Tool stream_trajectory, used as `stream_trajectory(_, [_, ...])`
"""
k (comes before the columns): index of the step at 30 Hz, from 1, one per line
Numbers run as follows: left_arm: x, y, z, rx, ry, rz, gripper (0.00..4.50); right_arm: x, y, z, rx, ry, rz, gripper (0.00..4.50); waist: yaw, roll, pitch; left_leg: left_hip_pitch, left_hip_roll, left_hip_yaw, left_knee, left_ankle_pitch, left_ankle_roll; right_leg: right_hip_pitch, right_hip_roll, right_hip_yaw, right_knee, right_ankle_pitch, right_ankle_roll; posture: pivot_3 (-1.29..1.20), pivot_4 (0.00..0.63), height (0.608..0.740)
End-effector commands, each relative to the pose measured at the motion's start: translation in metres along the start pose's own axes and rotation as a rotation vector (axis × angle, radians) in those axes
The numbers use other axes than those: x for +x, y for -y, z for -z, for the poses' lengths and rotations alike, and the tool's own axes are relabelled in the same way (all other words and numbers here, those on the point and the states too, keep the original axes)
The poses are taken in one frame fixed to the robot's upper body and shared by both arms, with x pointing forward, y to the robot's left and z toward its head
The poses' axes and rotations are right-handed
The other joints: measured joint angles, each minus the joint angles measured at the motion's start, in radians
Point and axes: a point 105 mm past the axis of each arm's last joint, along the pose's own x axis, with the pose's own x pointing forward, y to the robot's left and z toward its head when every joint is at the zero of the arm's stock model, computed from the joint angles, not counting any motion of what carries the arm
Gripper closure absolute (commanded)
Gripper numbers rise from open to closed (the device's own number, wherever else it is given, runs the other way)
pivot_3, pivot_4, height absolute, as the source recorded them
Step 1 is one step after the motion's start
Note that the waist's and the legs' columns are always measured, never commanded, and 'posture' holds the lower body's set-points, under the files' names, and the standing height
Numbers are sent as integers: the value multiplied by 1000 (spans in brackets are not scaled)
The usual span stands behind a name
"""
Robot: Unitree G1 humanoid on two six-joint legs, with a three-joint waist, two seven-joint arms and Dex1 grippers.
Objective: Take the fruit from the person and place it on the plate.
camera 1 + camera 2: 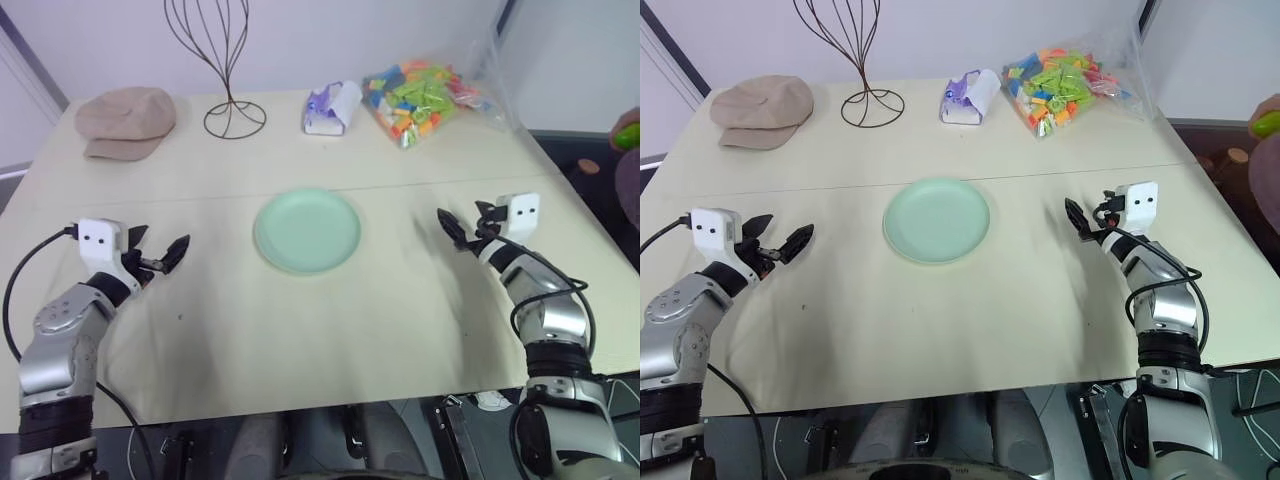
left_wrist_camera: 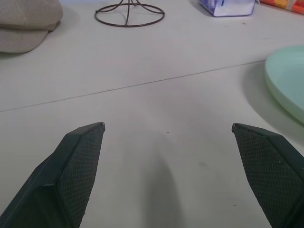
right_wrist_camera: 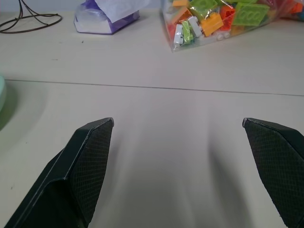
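Both hands hover wide apart-fingered and empty, left hand (image 1: 160,255) and right hand (image 1: 468,224) flanking the plate (image 1: 307,230), the fruit (image 1: 628,135) beyond the right hand.

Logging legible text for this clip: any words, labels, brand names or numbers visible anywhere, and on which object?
None can be read.
Tissue pack: purple-and-white wrapper with printing, too blurred to make out.
Bag of blocks: no label visible.
Cap, plate, wire stand, table: plain, no markings.
Camera housings by the left tool and right tool: no lettering visible.
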Motion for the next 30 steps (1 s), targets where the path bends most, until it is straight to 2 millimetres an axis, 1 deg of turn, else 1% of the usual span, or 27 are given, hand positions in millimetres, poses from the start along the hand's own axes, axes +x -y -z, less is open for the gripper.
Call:
stream_trajectory(1, [-2, -2, -15, 17, 48, 12, 0, 0, 0, -17, -33, 50, -2, 51, 0, 0, 0, 0, 0, 0, 0, 0, 0, 0, 0, 0, 0, 0, 0, 0, 150, 740])
stream_trajectory(5, [-2, -5, -21, 10, 81, -17, 0, 0, 0, -17, -32, 50, -6, 51, 0, 0, 0, 0, 0, 0, 0, 0, 0, 0, 0, 0, 0, 0, 0, 0, 150, 740])
stream_trajectory(14, [-6, -8, -17, 14, 62, -19, 0, 0, -1, -16, -31, 44, -7, 51, 0, 0, 0, 0, 0, 0, 0, 0, 0, 0, 0, 0, 0, 0, 0, 0, 150, 740])
stream_trajectory(30, [-6, -7, -15, 21, 53, -19, 0, 0, -1, -15, -32, 39, -12, 51, 0, 0, 0, 0, 0, 0, 0, 0, 0, 0, 0, 0, 0, 0, 0, 0, 150, 740])
